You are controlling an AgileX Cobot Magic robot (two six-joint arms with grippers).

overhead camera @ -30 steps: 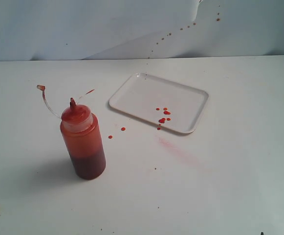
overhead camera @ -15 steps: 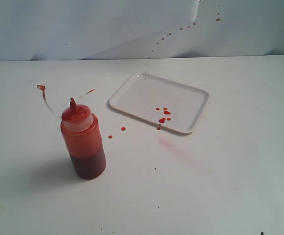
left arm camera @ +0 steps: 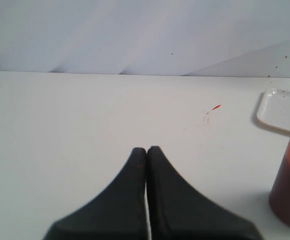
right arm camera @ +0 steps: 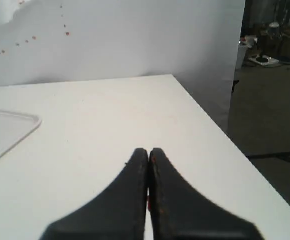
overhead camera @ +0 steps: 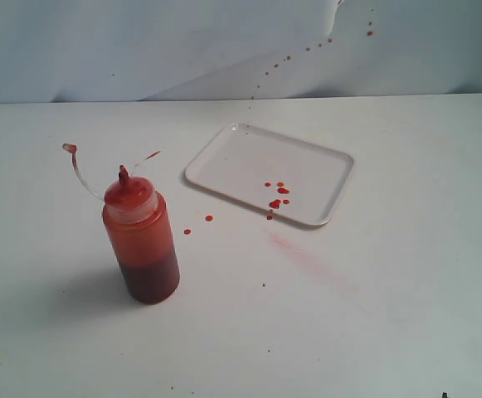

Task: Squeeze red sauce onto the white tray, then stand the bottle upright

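Observation:
The bottle (overhead camera: 142, 241) stands upright on the table at the left, with dark red sauce in its lower part and its small cap (overhead camera: 70, 148) hanging off on a tether. The white tray (overhead camera: 249, 162) lies to its right and further back, with small drops of red sauce (overhead camera: 275, 203) near its front rim. No arm shows in the exterior view. My left gripper (left arm camera: 146, 150) is shut and empty, with the bottle (left arm camera: 289, 185) off to one side. My right gripper (right arm camera: 148, 151) is shut and empty, and a corner of the tray (right arm camera: 5, 131) shows beside it.
Two red drops (overhead camera: 198, 225) lie on the table between bottle and tray, and a pale pink smear (overhead camera: 307, 259) lies in front of the tray. Red specks dot the back wall (overhead camera: 307, 48). The table's edge (right arm camera: 219, 131) drops off near my right gripper.

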